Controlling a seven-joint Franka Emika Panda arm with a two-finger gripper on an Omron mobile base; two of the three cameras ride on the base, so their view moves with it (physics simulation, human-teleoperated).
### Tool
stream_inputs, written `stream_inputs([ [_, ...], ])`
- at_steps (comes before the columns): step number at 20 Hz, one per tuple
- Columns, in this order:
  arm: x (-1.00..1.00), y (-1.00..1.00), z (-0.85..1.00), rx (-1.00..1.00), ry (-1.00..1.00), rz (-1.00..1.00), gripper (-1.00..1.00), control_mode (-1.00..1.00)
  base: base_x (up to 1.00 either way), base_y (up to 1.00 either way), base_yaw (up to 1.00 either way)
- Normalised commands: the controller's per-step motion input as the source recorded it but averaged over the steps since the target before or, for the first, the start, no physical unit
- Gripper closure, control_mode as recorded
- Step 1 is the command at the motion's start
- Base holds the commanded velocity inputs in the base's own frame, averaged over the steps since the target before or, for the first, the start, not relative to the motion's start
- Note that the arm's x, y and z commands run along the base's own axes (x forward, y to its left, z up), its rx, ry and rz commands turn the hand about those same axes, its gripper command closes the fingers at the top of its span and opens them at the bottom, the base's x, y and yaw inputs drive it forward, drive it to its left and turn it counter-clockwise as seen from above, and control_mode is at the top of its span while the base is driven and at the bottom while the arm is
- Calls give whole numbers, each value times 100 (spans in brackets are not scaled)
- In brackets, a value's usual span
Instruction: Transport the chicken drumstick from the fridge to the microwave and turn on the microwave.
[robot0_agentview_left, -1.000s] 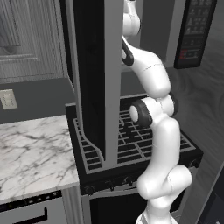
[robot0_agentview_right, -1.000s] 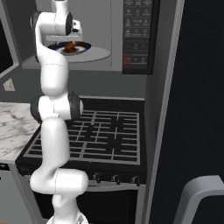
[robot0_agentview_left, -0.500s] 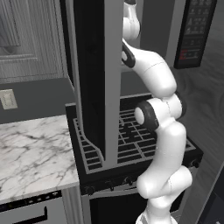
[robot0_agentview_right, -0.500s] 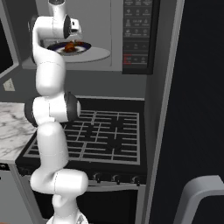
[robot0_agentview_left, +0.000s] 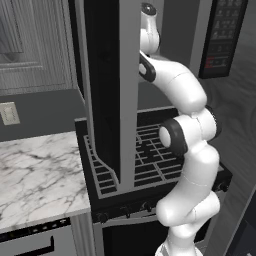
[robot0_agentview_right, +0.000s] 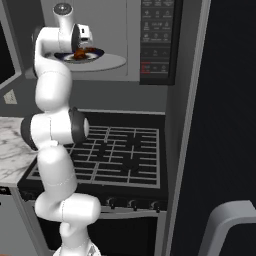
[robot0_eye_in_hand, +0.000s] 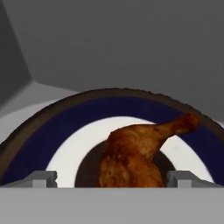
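Note:
The reddish-brown chicken drumstick (robot0_eye_in_hand: 133, 151) lies on a white plate with a dark blue rim (robot0_eye_in_hand: 52, 131), its thin end pointing up and right. The plate (robot0_agentview_right: 96, 53) rests on the pale floor inside the microwave (robot0_agentview_right: 112, 62), and the drumstick (robot0_agentview_right: 80, 52) shows on it. My gripper (robot0_eye_in_hand: 113, 178) stands over the meat, open, its fingertips (robot0_eye_in_hand: 43, 178) set wide on either side with a gap at the left one. My hand (robot0_agentview_right: 80, 36) reaches into the cavity from the left. The microwave's black button panel (robot0_agentview_right: 157, 40) sits right of the cavity.
Below the microwave is the black grated stove (robot0_agentview_right: 120, 152). A marble counter (robot0_agentview_left: 40, 170) lies to its left. A tall dark panel with a grey edge (robot0_agentview_left: 107, 90) stands close in the left base view and hides my hand. The dark fridge side (robot0_agentview_right: 230, 100) fills the right.
The arm's elbow has shifted a little and the hand has sunk slightly toward the plate. The drumstick and plate have stayed in place inside the microwave.

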Motion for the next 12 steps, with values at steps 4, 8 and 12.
stream_inputs([
  [4,-3,0,9,0,-3,0,-100,-100,0,0,0],
  [8,-11,-1,20,3,-1,0,-100,-100,0,0,0],
  [12,-23,-3,24,5,-2,0,-100,-100,0,0,0],
])
